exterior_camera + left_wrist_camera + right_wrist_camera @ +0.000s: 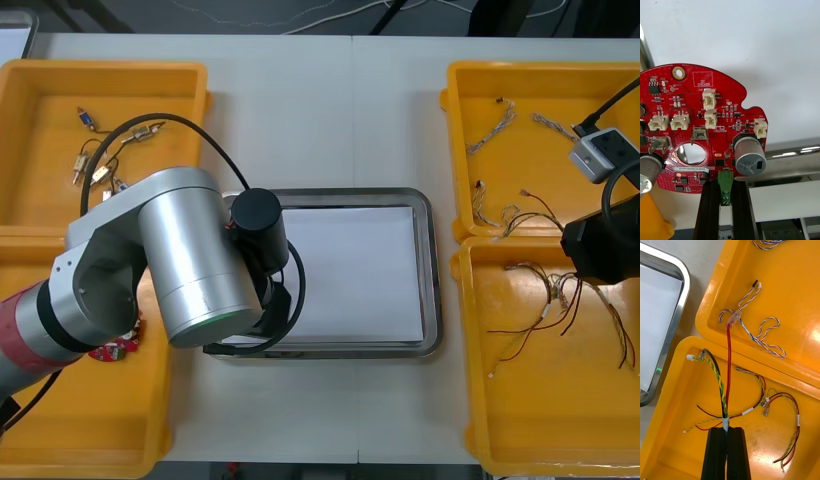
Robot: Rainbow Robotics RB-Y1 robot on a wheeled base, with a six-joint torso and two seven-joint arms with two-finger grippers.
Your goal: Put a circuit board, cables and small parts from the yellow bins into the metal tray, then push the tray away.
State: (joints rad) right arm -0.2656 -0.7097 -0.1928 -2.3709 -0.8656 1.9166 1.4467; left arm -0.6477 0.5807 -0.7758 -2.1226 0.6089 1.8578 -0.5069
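My left gripper (pixel 725 186) is shut on the green connector at the edge of a round red circuit board (pixel 696 123). The board hangs over the white inside of the metal tray (pixel 428 270), near its rim (pixel 790 153). In the front view the left arm (pixel 190 255) covers the tray's left part and hides the board. My right gripper (pixel 726 429) is shut on a red and yellow cable (pixel 728 363) over the near right yellow bin (pixel 673 390). The cable's red strand reaches across the rim into the far right bin (pixel 790 288). The right arm (pixel 600 250) is over those bins.
Blue and white twisted cables (pixel 763 333) lie in the far right bin (pixel 520 90). More red and yellow cables (pixel 560 300) lie in the near right bin. Small metal parts (pixel 100 170) are in the far left bin, and another red board (pixel 115 348) is in the near left one.
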